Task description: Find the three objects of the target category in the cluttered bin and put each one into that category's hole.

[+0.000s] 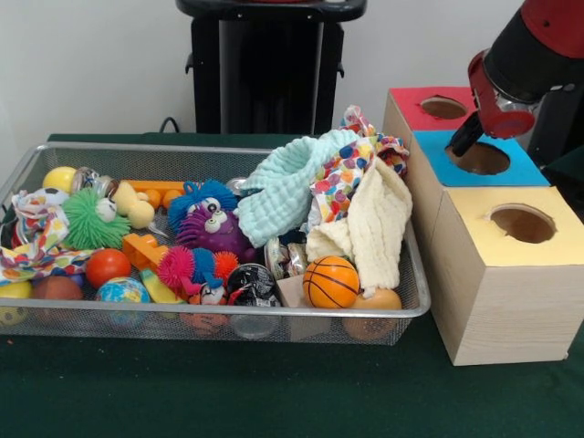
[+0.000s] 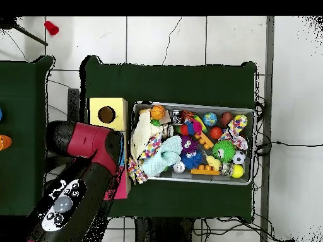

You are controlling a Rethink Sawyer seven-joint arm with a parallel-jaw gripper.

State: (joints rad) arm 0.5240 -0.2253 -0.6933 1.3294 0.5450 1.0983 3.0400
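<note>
The silver wire-mesh bin point(image 1: 228, 311) sits at the left, full of toys and cloths; it also shows in the overhead view point(image 2: 193, 105). A wrinkly clear bottle-like thing point(image 1: 288, 259) lies between the purple furry toy and the cream cloth. Another clear shiny piece point(image 1: 89, 180) lies beside the yellow ball at the far left. Any other bottles are hidden under the clutter. The red-topped box's hole point(image 1: 443, 108) is farthest back at the right. My gripper point(image 1: 464, 139) hangs just above the blue box's far edge, next to the red box. I see nothing in it.
The blue-topped box's hole point(image 1: 481, 159) and the yellow-topped box's hole point(image 1: 522, 223) stand in a row in front of the red one. A mint cloth point(image 1: 287, 187), a dotted cloth and a cream cloth point(image 1: 374, 228) cover the bin's right half. In the overhead view my arm point(image 2: 88, 170) covers the red and blue boxes.
</note>
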